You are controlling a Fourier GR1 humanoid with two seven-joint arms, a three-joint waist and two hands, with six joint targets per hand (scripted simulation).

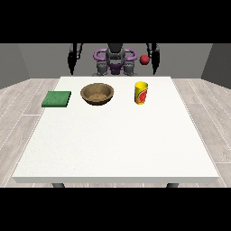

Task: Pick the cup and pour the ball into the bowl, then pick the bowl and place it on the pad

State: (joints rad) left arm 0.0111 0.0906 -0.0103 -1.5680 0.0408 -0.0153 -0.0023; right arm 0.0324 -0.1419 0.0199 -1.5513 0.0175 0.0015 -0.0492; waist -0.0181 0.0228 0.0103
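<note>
Front view: the yellow cup (141,92) stands on the white table (117,144). Left of the cup sits the brown bowl (97,94), then the green pad (57,99). Above the cup, a red ball (144,59) shows near the hand at the view's right (155,67); its fingers cannot be told. The other hand (71,66) is the same.

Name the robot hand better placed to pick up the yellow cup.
Left, probably: the cup stands toward the view's right, on the side of that robot hand. The other robot hand hangs beyond the bowl.
</note>
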